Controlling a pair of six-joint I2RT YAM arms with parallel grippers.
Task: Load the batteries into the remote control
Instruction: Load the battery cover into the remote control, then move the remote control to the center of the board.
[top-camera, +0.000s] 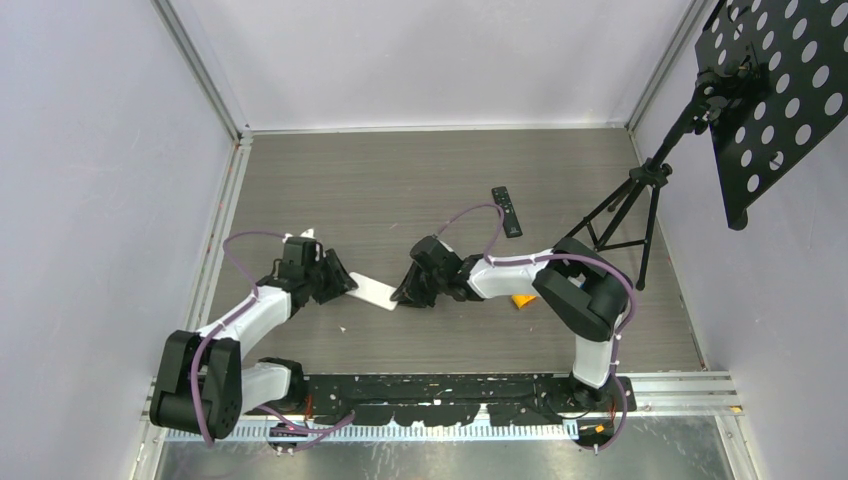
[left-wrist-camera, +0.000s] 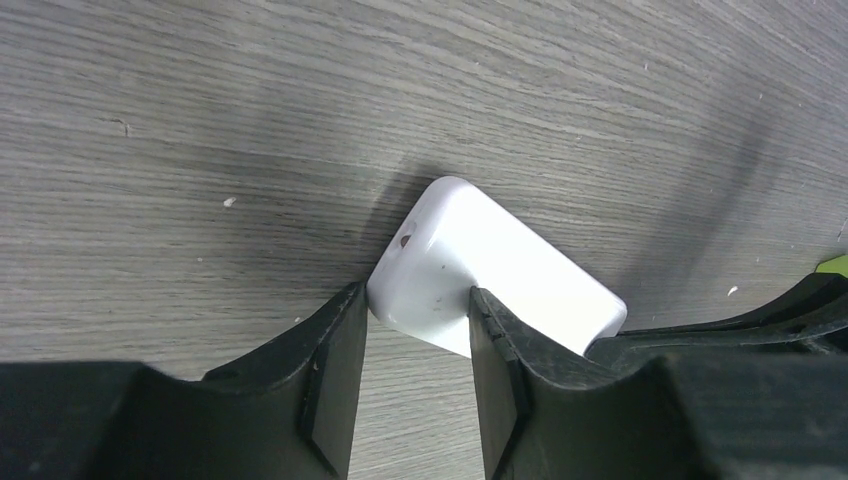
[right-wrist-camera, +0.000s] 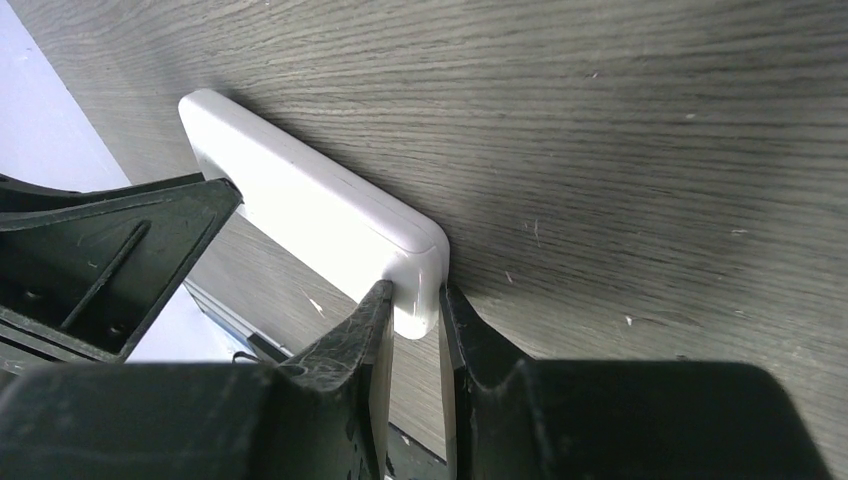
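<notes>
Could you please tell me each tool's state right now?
Left tool: opening around one end of the white remote.
Right tool: closed on its other end.

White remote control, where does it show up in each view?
Top external: white rectangular plastic remote control, centre, between left hand and right hand.
Left wrist: remote control centre, between left hand's fingers.
Right wrist: remote control left-centre, gripped by right hand.
Shared landmark: grey wood-grain table.

1. The black two-finger left pincer (left-wrist-camera: 418, 298) opens around one end of the flat white plastic remote control (top-camera: 372, 293), fingers either side.
2. The right pincer (right-wrist-camera: 415, 295) pinches its opposite end, facing the left pincer.
</notes>
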